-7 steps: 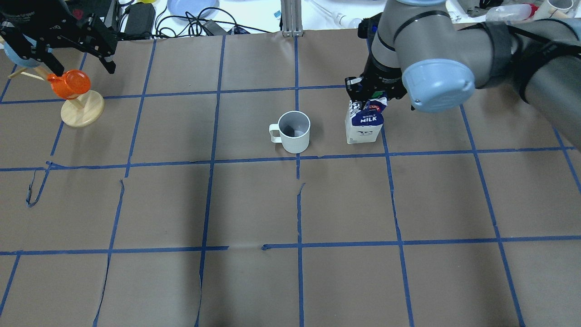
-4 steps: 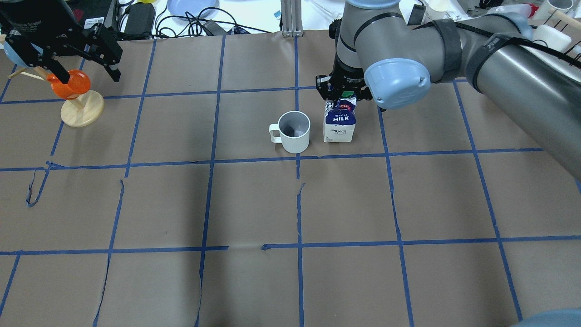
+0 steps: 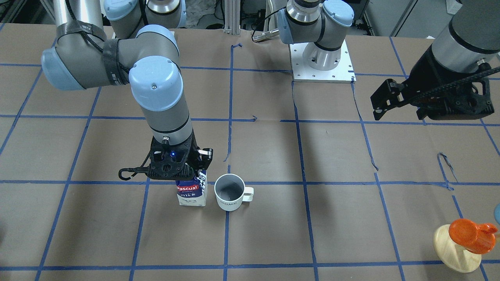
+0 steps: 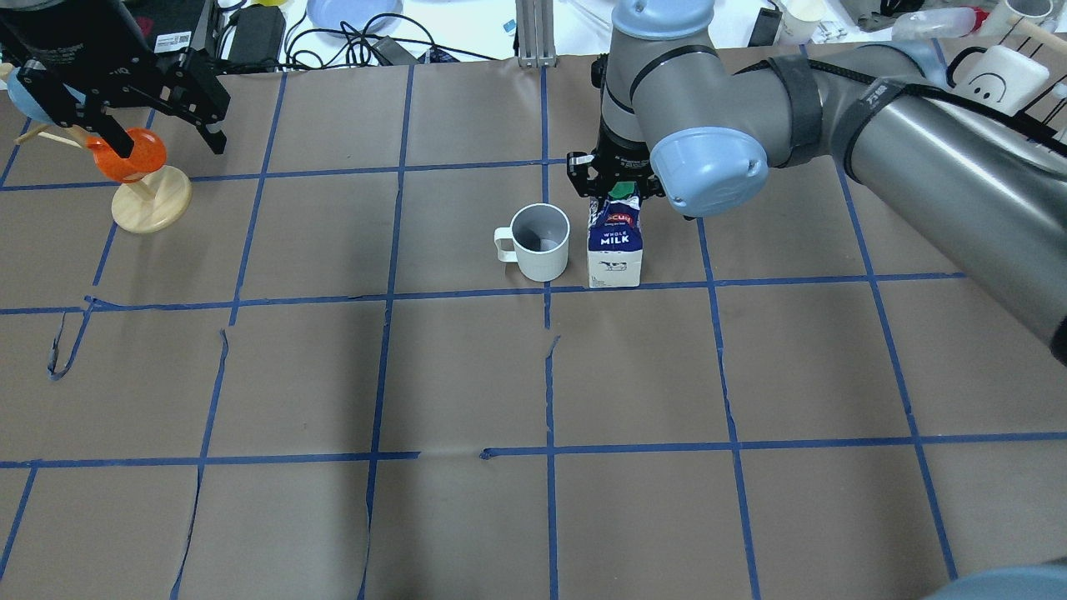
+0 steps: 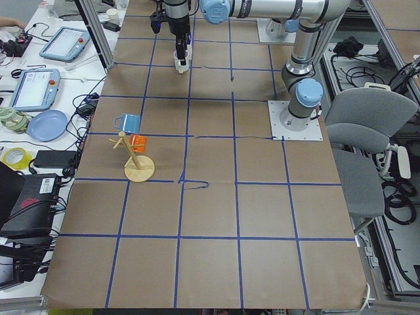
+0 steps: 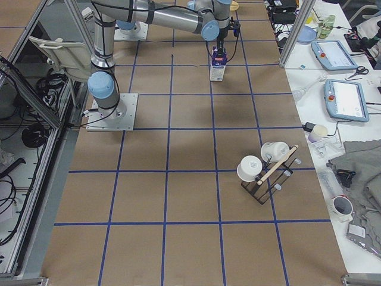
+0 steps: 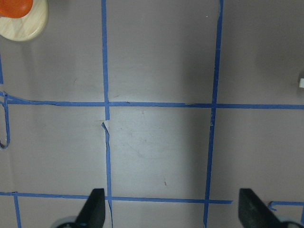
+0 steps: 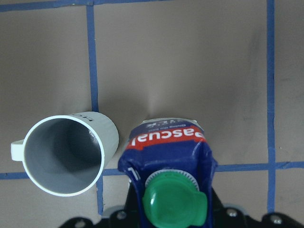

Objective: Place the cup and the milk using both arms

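Observation:
The white cup (image 4: 540, 242) stands upright mid-table with its handle toward the robot's left; it also shows in the front view (image 3: 229, 192) and the right wrist view (image 8: 66, 154). The blue-and-white milk carton (image 4: 615, 250) stands upright close beside the cup, a narrow gap between them. My right gripper (image 4: 613, 185) is opening at the carton's gable top by the green cap (image 8: 173, 202). The carton's base touches the paper. My left gripper (image 4: 165, 133) is open and empty, high over the far-left table; its fingertips (image 7: 92, 209) frame bare paper.
A wooden mug stand (image 4: 150, 207) with an orange cup (image 4: 125, 157) sits to the far left of the left gripper. A rack of white mugs (image 6: 265, 170) stands at the table's right end. Cables and a blue plate (image 4: 354, 12) lie beyond the far edge.
My right gripper has carried the milk carton leftward until it is right beside the cup. The left gripper has barely shifted. The cup has not moved.

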Tool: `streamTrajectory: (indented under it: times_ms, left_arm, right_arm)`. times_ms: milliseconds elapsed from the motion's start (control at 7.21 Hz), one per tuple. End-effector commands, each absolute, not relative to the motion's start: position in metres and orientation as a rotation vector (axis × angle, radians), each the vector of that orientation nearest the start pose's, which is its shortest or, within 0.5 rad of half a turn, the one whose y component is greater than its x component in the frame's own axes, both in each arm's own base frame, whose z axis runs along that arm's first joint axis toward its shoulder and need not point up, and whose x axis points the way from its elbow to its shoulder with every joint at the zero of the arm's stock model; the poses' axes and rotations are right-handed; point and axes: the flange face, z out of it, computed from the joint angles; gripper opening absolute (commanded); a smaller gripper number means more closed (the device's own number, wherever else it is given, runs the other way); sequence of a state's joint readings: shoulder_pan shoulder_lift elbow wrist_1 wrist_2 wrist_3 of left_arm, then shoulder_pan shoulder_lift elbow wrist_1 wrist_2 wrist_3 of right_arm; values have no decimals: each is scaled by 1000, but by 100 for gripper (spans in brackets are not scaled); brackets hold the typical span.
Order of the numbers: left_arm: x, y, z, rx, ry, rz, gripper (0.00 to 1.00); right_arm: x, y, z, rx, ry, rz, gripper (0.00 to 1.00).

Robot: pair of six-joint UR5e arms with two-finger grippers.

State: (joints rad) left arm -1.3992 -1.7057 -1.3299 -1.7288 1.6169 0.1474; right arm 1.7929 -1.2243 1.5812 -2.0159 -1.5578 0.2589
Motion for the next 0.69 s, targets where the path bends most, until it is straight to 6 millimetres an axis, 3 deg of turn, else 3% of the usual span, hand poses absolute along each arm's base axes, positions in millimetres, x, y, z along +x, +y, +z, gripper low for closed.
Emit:
streamTrajectory:
  times_ms: [0,277,416,555]
  left_arm:
    - [-35,-556,520,-38,3101,94,100]
    - [-35,-556,521,-43,3101,89,100]
    - [-36,-555,525,-41,3099,78,100]
    - [-37,-552,536,-42,3091,48,100]
  right_arm:
    - [264,-575,345,55,3110,-154,100]
    - [245,-565,420,48,3145,-161,100]
    - [237,-550,458,57,3167,-159,100]
    - [215,-526,492,102,3180,-158,100]
